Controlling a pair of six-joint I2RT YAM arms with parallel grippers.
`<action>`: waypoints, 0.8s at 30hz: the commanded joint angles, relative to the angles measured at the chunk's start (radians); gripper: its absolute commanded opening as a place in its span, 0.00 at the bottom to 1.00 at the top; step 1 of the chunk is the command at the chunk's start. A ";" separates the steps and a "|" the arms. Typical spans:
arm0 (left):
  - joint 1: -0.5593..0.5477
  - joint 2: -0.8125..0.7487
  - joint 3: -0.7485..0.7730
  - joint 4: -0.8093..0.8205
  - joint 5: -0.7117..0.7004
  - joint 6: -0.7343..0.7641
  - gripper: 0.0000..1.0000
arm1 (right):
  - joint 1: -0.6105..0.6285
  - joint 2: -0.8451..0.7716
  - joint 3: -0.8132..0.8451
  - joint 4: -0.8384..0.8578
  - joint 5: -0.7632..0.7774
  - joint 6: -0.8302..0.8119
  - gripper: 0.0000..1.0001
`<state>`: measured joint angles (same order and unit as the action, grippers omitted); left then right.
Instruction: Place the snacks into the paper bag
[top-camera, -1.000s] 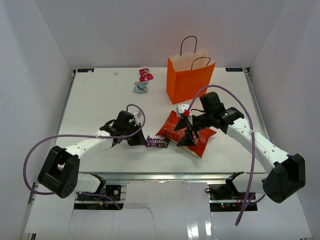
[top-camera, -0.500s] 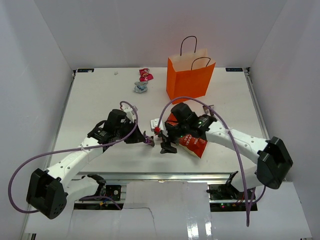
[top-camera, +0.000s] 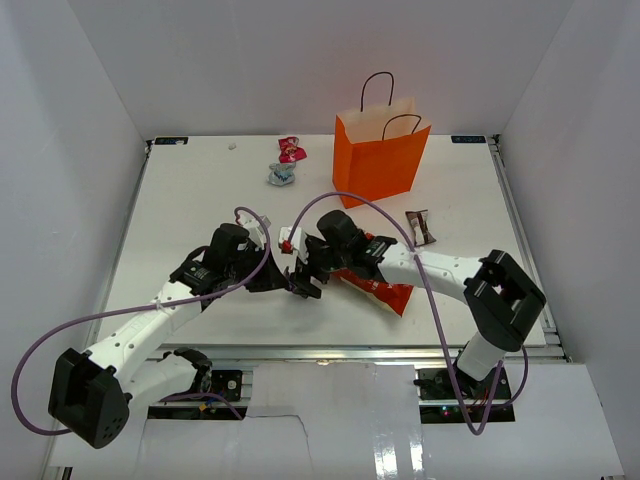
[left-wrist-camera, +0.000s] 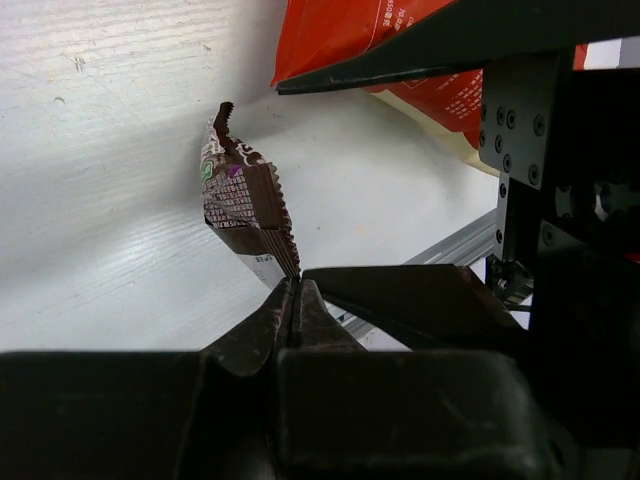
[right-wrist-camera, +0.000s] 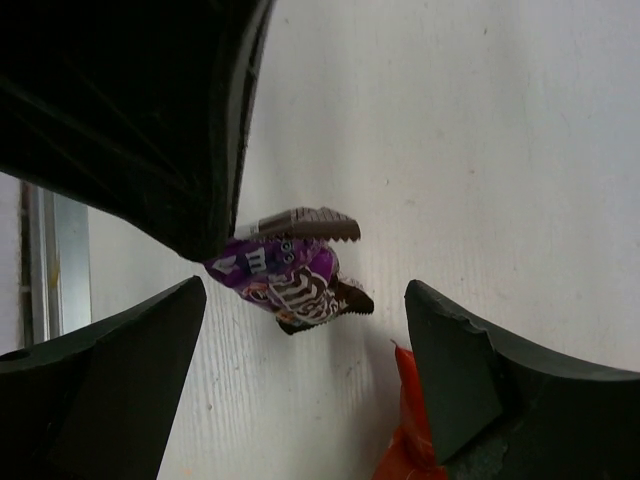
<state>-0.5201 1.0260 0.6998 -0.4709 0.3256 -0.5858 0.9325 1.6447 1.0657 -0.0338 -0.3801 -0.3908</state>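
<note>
My left gripper is shut on the edge of a purple-and-brown candy packet, which hangs just above the table. My right gripper is open, with its jaws on either side of that same packet and not touching it. In the top view both grippers meet at the table's front centre, left and right, and hide the packet. The red-orange chip bag lies flat under my right forearm. The orange paper bag stands upright at the back.
A pink candy and a silver-blue candy lie at the back, left of the bag. A dark brown bar lies right of the bag's base. The chip bag's edge shows in the left wrist view and the right wrist view.
My right arm has swung left off the chip bag to the candy packet, uncovering the brown bar. My left gripper has moved up and stayed closed on the packet.
</note>
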 joint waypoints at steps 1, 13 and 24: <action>-0.004 -0.021 0.000 0.002 0.012 -0.019 0.06 | 0.003 0.023 -0.006 0.135 -0.099 0.032 0.87; -0.004 -0.061 -0.020 0.018 0.001 -0.062 0.06 | 0.006 0.090 0.004 0.111 -0.289 -0.141 0.82; -0.004 -0.058 -0.014 0.043 0.020 -0.091 0.06 | 0.006 0.127 0.039 0.110 -0.310 -0.155 0.52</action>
<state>-0.5205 0.9890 0.6800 -0.4664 0.3336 -0.6643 0.9325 1.7638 1.0660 0.0559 -0.6556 -0.5369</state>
